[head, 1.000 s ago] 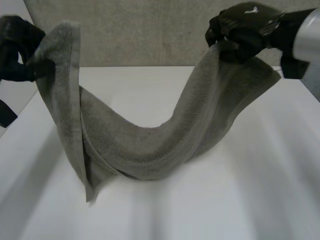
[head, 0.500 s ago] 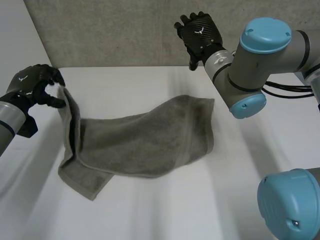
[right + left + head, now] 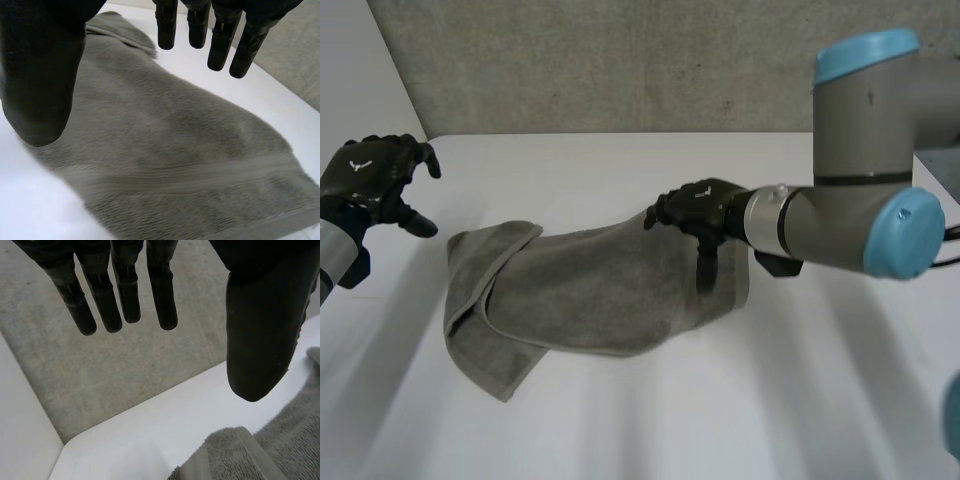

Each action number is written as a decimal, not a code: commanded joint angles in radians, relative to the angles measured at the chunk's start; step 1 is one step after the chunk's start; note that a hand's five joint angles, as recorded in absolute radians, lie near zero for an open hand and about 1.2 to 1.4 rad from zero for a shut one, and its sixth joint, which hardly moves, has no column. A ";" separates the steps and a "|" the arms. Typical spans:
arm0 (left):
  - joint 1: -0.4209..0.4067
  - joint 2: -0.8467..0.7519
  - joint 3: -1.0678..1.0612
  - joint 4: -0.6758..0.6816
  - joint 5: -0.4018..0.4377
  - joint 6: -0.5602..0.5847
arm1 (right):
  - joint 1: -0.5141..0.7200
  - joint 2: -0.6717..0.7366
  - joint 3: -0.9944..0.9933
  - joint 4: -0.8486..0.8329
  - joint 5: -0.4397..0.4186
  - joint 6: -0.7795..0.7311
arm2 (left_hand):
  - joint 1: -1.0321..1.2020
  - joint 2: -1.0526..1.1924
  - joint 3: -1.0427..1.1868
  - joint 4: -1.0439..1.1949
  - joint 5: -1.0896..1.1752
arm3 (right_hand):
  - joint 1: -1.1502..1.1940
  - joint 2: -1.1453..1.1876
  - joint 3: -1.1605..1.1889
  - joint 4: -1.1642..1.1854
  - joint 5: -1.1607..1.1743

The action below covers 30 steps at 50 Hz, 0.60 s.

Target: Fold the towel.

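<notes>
The towel (image 3: 600, 290) is laid loosely doubled on the table (image 3: 620, 420). The left hand (image 3: 370, 180) is held spread beside its rumpled end, the right hand (image 3: 698, 215) spread over the other end, nothing gripped. A skewed fold is risked if uneven layers are pinched.

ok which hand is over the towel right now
The right hand, open above one end of the towel. The left hand, also open, is off past the towel's other end, clear of it.
</notes>
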 commanded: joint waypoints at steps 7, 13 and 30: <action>-0.076 -0.105 -0.012 -0.031 0.080 0.148 | 0.057 -0.156 0.518 -0.295 0.058 0.004 | -0.025 -0.037 -0.034 -0.032 0.005 | -0.068 -0.067 -0.067 -0.072 -0.060; -0.110 -0.169 -0.023 -0.071 0.079 0.368 | 0.065 -0.205 0.705 -0.473 0.094 0.004 | -0.013 -0.025 -0.022 -0.020 0.017 | 0.007 0.008 0.008 0.003 0.015; -0.120 -0.254 -0.023 -0.134 0.082 0.533 | 0.071 -0.196 0.781 -0.703 0.116 0.064 | 0.139 0.128 0.131 0.132 0.169 | 0.318 0.319 0.319 0.314 0.326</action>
